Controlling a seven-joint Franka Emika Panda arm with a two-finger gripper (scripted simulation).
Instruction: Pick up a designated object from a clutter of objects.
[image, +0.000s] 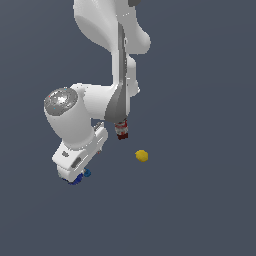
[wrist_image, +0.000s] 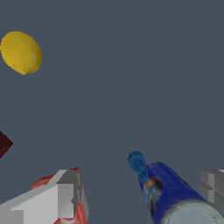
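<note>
Arm bent low, hand (image: 76, 176) near table (image: 200, 200), fingers (wrist_image: 48, 203) spread, nothing gripped. Tiny bright-blue stubby piece (wrist_image: 137, 162) lies between fingers, touching dark-blue can (wrist_image: 175, 197), glossy, silver-topped. Smooth yellow fruit (image: 142, 156) at hand's 2 o'clock in exterior view.

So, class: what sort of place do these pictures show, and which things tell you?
Probably a simulated test scene, not a real room: a flat, featureless grey floor, a smooth white robot arm, and a few scattered props like the yellow fruit and blue can.
</note>
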